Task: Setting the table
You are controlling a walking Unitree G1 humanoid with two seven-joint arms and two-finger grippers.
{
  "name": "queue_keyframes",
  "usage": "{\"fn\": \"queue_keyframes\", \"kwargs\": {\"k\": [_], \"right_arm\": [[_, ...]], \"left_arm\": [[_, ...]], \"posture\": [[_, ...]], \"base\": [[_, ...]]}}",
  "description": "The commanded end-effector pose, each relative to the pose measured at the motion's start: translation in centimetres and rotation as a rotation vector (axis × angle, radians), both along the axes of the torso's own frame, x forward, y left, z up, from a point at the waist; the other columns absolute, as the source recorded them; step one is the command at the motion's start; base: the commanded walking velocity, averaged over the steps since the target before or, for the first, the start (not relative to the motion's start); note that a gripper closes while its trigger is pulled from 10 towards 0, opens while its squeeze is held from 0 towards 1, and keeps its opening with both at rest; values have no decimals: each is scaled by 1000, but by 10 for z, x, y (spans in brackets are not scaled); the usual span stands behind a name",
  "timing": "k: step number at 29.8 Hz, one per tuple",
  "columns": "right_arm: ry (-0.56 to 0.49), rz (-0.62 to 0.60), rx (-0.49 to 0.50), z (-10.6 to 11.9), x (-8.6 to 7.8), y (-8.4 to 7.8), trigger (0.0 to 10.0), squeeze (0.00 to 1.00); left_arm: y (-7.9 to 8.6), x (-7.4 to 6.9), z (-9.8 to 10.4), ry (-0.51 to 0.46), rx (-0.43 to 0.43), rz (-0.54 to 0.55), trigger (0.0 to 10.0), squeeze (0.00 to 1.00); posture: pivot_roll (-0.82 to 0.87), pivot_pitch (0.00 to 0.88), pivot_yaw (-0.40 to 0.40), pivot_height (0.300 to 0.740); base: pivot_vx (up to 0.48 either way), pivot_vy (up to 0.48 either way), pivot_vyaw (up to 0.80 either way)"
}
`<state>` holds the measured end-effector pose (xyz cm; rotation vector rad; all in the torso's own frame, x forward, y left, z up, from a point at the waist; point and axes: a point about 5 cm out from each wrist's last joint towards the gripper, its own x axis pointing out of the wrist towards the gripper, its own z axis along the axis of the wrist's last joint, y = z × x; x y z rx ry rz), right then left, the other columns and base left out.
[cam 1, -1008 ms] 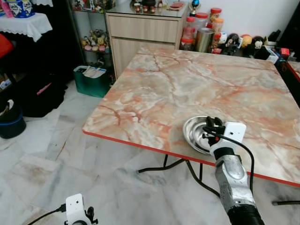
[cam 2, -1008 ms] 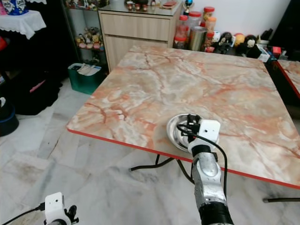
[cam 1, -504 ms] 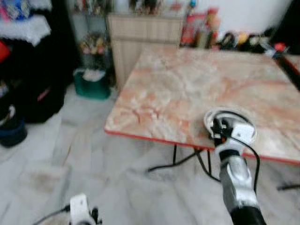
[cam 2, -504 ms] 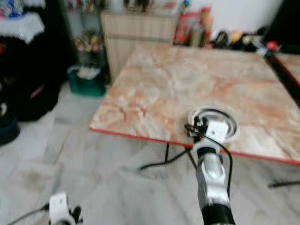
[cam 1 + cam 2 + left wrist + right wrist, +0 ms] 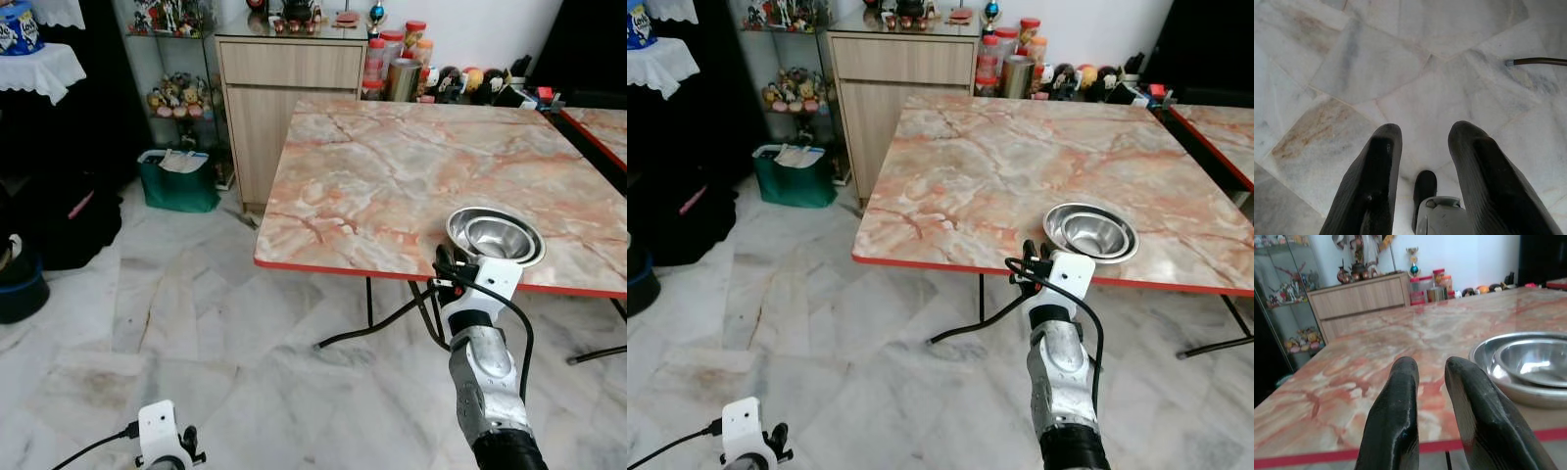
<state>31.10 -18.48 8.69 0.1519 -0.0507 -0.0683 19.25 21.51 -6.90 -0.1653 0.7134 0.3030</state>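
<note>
Bowls (image 5: 502, 235) are down on the table (image 5: 392, 166) now, a smaller steel one nested inside a wider shallow one, sitting close to the near red-trimmed edge toward the right-hand corner. A second ago the right gripper (image 5: 443, 264) was reaching over that dish on the tabletop; now it has pulled back off the table and hangs just in front of the near edge, a little above tabletop height, holding nothing, fingers (image 5: 1400, 401) parted with only a small gap between them. Whole view has shifted too, so I'd guess the robot stepped back rather than the table moving. To me that reads as this placement being done and the next item being up. Left gripper (image 5: 1420, 147) just dangles low over the floor (image 5: 147, 323), fingers spread apart, empty. Materials: the bowls are shiny stainless, round, smooth, probably slippery to pinch by the thin rim. Tabletop is glossy pink-orange marble pattern, square with a red band round the edge, on thin black metal legs. Floor is pale veined marble slabs, also slick looking
</note>
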Motion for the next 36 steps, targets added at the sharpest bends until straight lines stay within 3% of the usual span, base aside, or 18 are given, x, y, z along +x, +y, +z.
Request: {"fn": "queue_keyframes", "kwargs": {"k": [1,5,12,17,19,21,22,26,31,33,36], "right_arm": [[22,-32,36,-3,1,-5,10000,0],[30,-46,45,-5,1,-7,10000,0],[63,-132,4,-14,-14,-20,10000,0],[213,-110,-27,-47,-26,-21,10000,0],[329,-103,-16,-71,-34,-21,10000,0],[353,-100,-20,-75,-36,-22,10000,0],[436,-101,-26,-90,-44,-23,10000,0],[601,-95,-23,-116,-62,-24,10000,0],[664,-75,-27,-125,-69,-22,10000,0],[772,6,-51,-139,-82,-18,10000,0],[820,58,-56,-145,-89,-18,10000,0]], "left_arm": [[-1,2,2,-15,18,-10,10000,0],[-2,4,3,-24,20,-12,10000,0],[-2,4,3,-25,25,-20,10000,0],[-4,3,2,-16,27,-40,10000,0],[-6,2,1,-12,24,-45,10000,0],[-7,2,1,-12,23,-45,10000,0],[-9,2,0,-11,21,-45,10000,0],[-14,1,-1,3,13,-51,10000,0],[-16,0,-3,13,10,-54,10000,0],[-22,-8,-8,51,-7,-49,10000,0],[-30,-16,-14,97,-8,-90,10000,0]], "posture": [[63,0,-40,728],[64,0,-41,728],[67,0,-44,728],[49,0,-41,728],[52,0,-43,728],[52,0,-50,728],[51,0,-55,728],[45,0,-63,728],[42,0,-64,728],[36,0,-73,728],[41,0,-68,728]], "base": [[0,0,0],[0,0,0],[0,0,0],[0,0,0],[0,0,0],[0,0,0],[0,0,0],[0,0,0],[0,0,0],[0,0,0],[0,0,0]]}}
